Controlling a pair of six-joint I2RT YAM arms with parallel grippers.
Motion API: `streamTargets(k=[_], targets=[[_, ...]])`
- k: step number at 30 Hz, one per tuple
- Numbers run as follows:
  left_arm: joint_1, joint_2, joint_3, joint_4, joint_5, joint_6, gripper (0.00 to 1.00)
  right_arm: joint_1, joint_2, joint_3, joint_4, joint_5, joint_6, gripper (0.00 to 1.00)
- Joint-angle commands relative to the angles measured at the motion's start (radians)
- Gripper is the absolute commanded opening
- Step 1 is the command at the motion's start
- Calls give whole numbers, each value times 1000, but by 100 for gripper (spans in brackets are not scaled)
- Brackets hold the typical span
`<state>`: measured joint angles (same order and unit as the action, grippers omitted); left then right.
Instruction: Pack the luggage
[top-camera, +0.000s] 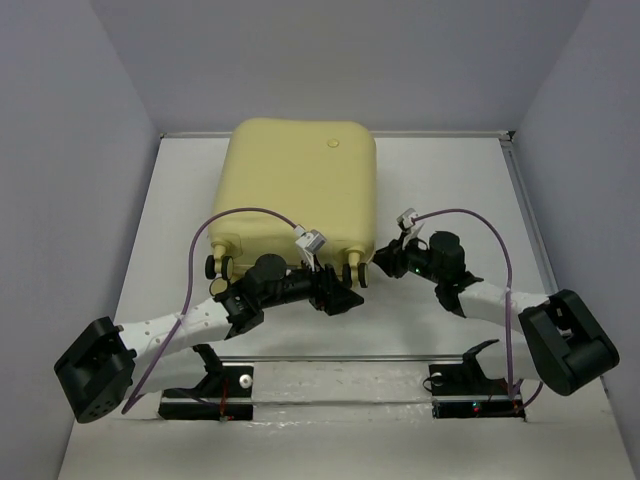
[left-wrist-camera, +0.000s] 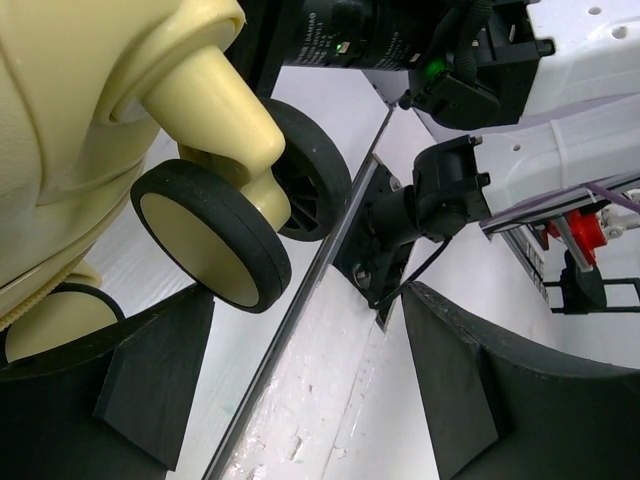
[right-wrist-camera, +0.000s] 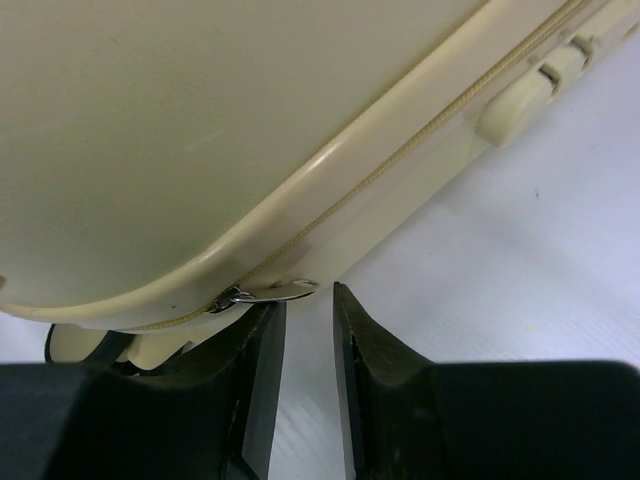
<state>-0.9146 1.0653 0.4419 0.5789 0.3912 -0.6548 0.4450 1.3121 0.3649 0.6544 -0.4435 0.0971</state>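
The pale yellow luggage (top-camera: 300, 180) lies flat and zipped closed at the back middle of the table. My left gripper (top-camera: 335, 295) is open just in front of its near edge. In the left wrist view a black-and-cream caster wheel (left-wrist-camera: 215, 240) sits just beyond the wide-apart fingers of the left gripper (left-wrist-camera: 305, 300), with nothing between them. My right gripper (top-camera: 385, 255) is at the luggage's near right corner. In the right wrist view its jaws stand a narrow gap apart. The silver zipper pull (right-wrist-camera: 275, 292) lies over the left fingertip (right-wrist-camera: 270, 315), not clamped.
White walls enclose the table on the left, back and right. A metal strip (top-camera: 330, 358) runs across the table in front of the arm bases (top-camera: 210, 390). The right arm's black wrist (left-wrist-camera: 470, 60) is close beyond the left gripper. A moulded foot (right-wrist-camera: 525, 95) juts from the luggage's side.
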Motion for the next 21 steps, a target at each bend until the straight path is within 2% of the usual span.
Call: streamTargets(k=[1, 6, 11, 12, 16, 21], targets=[[10, -8, 57, 81, -57, 4, 87, 9, -91, 32, 88, -63, -8, 37], [10, -2, 60, 81, -54, 4, 87, 9, -120, 29, 60, -75, -17, 38], [10, -1, 64, 81, -61, 1, 86, 9, -59, 49, 82, -116, -13, 27], [10, -2, 64, 82, -63, 0, 86, 9, -53, 46, 94, -127, -1, 20], [10, -11, 66, 82, -74, 0, 83, 9, -53, 29, 132, -135, 29, 7], [10, -21, 70, 93, -98, -2, 76, 9, -96, -23, 149, -121, 91, 7]])
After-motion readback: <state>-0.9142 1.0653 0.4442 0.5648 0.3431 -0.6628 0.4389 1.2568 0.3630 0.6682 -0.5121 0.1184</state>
